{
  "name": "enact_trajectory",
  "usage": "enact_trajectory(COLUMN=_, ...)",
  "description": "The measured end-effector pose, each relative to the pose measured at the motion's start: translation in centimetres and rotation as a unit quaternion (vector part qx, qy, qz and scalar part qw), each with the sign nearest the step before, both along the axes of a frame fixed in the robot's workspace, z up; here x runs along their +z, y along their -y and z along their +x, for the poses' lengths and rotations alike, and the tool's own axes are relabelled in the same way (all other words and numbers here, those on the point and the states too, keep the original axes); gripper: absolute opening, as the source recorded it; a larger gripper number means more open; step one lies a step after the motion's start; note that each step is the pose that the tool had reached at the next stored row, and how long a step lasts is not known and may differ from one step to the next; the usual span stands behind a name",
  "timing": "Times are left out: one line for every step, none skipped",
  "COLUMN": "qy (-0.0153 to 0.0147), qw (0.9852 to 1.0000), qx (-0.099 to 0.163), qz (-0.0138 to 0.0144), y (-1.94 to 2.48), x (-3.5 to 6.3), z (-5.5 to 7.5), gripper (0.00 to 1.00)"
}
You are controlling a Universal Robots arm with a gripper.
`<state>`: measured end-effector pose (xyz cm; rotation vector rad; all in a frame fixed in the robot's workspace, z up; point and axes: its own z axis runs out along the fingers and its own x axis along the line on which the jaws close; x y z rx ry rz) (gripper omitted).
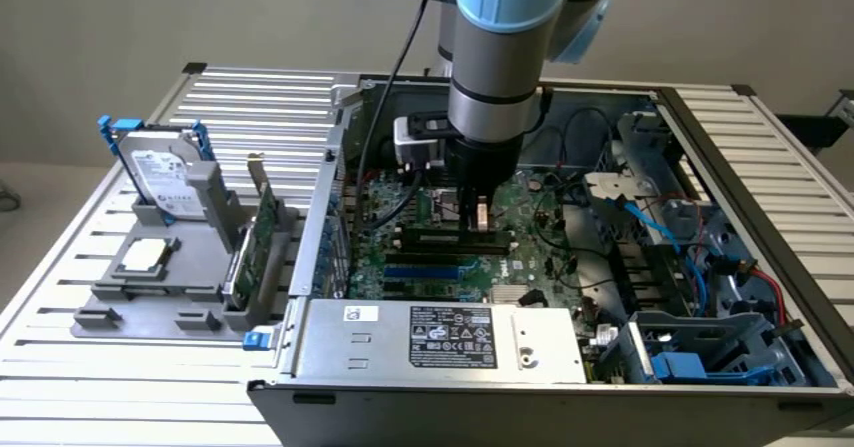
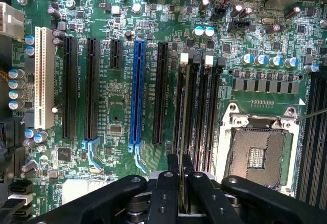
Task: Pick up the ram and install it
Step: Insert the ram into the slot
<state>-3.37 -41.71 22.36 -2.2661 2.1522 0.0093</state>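
My gripper (image 1: 478, 217) reaches down inside the open computer case, low over the motherboard (image 2: 117, 106). In the wrist view its two black fingers (image 2: 173, 169) stand almost together, pinching the ram (image 2: 180, 132), which appears edge-on as a thin dark strip. The gripper (image 2: 180, 158) holds the stick lined up along the first black memory slot (image 2: 190, 111), next to the slot's white latch (image 2: 184, 58). Whether the ram's lower edge sits in the slot or just above it I cannot tell.
Black and blue expansion slots (image 2: 137, 91) lie beside the memory slots, and the bare CPU socket (image 2: 258, 152) on the other side. Outside the case, at the exterior view's left, a grey holder (image 1: 160, 287) carries a hard drive (image 1: 167, 177) and a green expansion card (image 1: 254, 252). The power supply (image 1: 441, 337) fills the case's front left part.
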Motion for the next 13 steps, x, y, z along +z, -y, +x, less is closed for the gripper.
enact_trajectory(qy=0.0, qw=1.0, qx=0.0, qz=0.0, y=0.0, x=0.02, z=0.0, gripper=0.14)
enact_trajectory(qy=0.0, qw=1.0, qx=0.0, qz=-0.0001, y=0.0, x=0.02, z=0.0, gripper=0.14)
enact_trajectory(qy=-0.0001, qw=1.0, qx=0.001, qz=-0.0002, y=0.0, x=0.02, z=0.0, gripper=0.14)
enact_trajectory(qy=-0.0001, qw=1.0, qx=0.001, qz=-0.0004, y=0.01, x=0.03, z=0.0, gripper=0.14)
enact_trajectory(qy=-0.0001, qw=1.0, qx=0.001, qz=-0.0005, y=0.01, x=0.03, z=0.0, gripper=0.14)
enact_trajectory(qy=-0.0001, qw=1.0, qx=0.001, qz=-0.0006, y=0.01, x=0.02, z=0.0, gripper=0.14)
enact_trajectory(qy=0.0, qw=1.0, qx=0.001, qz=-0.0007, y=0.0, x=0.02, z=0.0, gripper=0.14)
enact_trajectory(qy=0.0, qw=1.0, qx=0.002, qz=-0.0008, y=0.0, x=0.02, z=0.0, gripper=0.14)
enact_trajectory(qy=-0.0001, qw=1.0, qx=0.002, qz=-0.0009, y=0.0, x=0.02, z=0.0, gripper=0.14)
enact_trajectory(qy=-0.0001, qw=1.0, qx=0.002, qz=-0.001, y=0.0, x=0.02, z=0.0, gripper=0.14)
enact_trajectory(qy=-0.0001, qw=1.0, qx=0.003, qz=-0.001, y=0.0, x=0.01, z=0.0, gripper=0.14)
enact_trajectory(qy=-0.0001, qw=1.0, qx=0.003, qz=-0.001, y=0.0, x=0.0, z=0.0, gripper=0.14)
enact_trajectory(qy=0.0, qw=1.0, qx=0.003, qz=-0.0009, y=0.0, x=-0.03, z=0.0, gripper=0.14)
